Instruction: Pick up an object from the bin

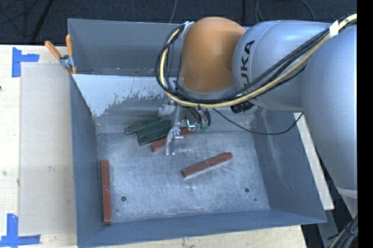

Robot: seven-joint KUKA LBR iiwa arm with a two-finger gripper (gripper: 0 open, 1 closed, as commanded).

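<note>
Container: grey metal bin, its floor scuffed pale.
Arm: silver robot arm coming in from the right, with an orange cover at the wrist and black and yellow cables looped round it.
Gripper: the gripper hangs low over the floor in the upper middle of the bin.
Pincer state: cannot be told; the wrist hides it.
Item at the gripper: short reddish-brown stick, lying aslant right at the gripper, one end poking out to its left; whether it is grasped cannot be told.
Item, adjoining: dark green blocks, just left of the gripper, touching the short stick.
Item, loose: reddish-brown bar, flat and aslant, near the gripper to its lower right, apart from it.
Item, far: long reddish-brown bar, along the foot of the left wall, well apart from the rest.
</note>
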